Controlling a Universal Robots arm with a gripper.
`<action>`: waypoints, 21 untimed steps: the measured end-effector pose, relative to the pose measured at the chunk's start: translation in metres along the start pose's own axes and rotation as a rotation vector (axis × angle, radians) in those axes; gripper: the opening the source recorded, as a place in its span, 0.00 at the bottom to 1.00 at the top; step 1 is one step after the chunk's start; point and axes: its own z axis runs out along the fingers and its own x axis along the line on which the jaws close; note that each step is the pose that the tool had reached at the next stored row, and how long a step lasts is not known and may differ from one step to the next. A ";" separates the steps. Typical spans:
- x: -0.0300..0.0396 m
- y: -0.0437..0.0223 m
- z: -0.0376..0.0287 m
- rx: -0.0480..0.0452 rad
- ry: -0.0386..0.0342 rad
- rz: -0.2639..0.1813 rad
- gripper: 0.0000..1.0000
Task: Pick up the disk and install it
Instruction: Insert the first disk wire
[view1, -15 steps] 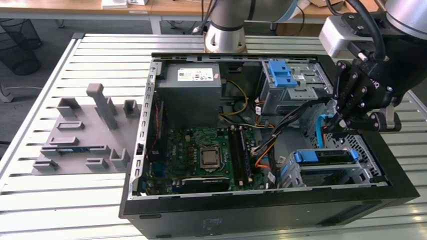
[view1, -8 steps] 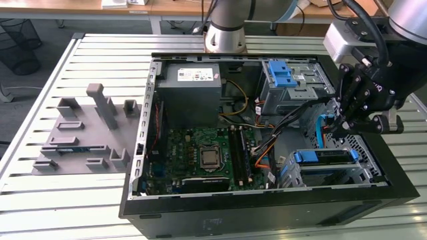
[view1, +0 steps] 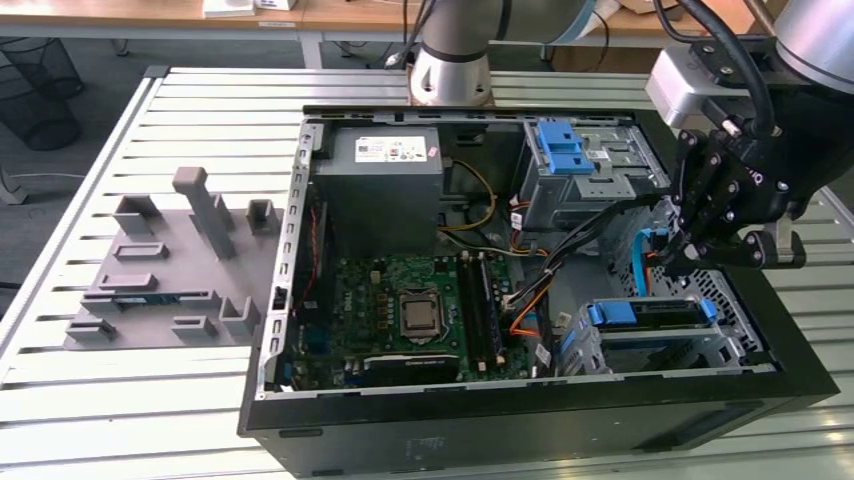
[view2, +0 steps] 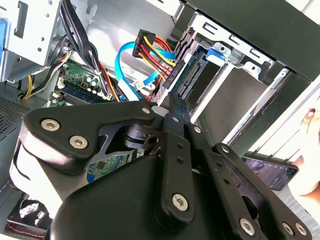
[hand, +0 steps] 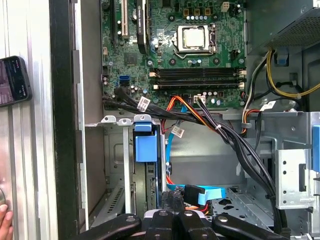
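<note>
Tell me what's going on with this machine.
A single robot arm is working over an open computer case that lies on a slatted table. Its gripper hangs just above the drive cage at the exterior view's right, carrying nothing that can be seen. The disk, with its blue rail, already sits in the far bay of that cage, beside the bundle of coloured cables.

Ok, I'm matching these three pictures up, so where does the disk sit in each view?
Exterior view: the disk sits in the drive cage on the exterior view's right, below the arm.
First wrist view: the disk shows its blue rail end, in the cage beside the case wall.
Second wrist view: the disk is in the cage just past the coloured cables.
Shared landmark: the motherboard.
</note>
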 end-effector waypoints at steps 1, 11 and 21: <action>0.0000 0.0000 0.0001 0.0000 -0.0001 0.000 0.11; -0.0010 -0.0024 0.0044 0.0056 -0.0002 0.000 0.11; -0.0050 -0.0053 0.0093 0.0073 -0.0001 0.000 0.18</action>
